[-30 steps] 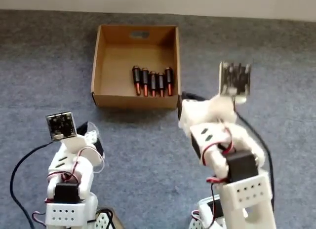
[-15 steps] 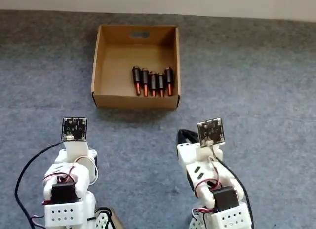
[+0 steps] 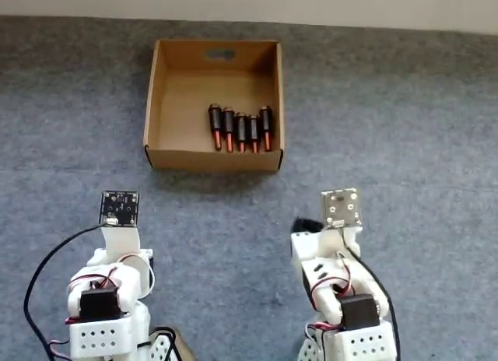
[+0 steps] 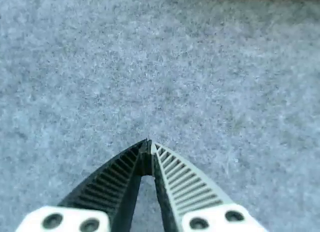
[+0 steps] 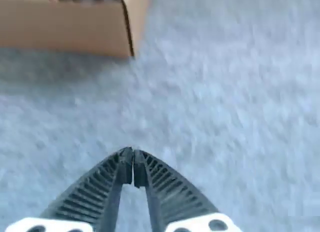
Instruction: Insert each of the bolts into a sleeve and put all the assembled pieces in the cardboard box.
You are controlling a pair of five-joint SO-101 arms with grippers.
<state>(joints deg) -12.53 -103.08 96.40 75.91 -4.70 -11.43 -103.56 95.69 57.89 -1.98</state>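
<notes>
While empty, left gripper [image 4: 150, 148] fingers meet over bare carpet [image 4: 225, 67]. Five assembled pieces [image 3: 241, 129] lie side by side in cardboard box [image 3: 214, 160]: judged rigid, light, apt to roll; grip across the black sleeve [image 3: 266, 117]. No legible writing. Fingers of right gripper [image 5: 133, 159] likewise together, near the box corner.

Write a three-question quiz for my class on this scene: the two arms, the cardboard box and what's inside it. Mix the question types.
1. True or false: the assembled pieces lie inside the cardboard box, side by side in a row.
2. How many pieces are in the box? A three, B five, C eight.
3. Fill in: the left gripper and the right gripper are both ____ over bare carpet.

Key: 1 true; 2 B; 3 shut.
</notes>
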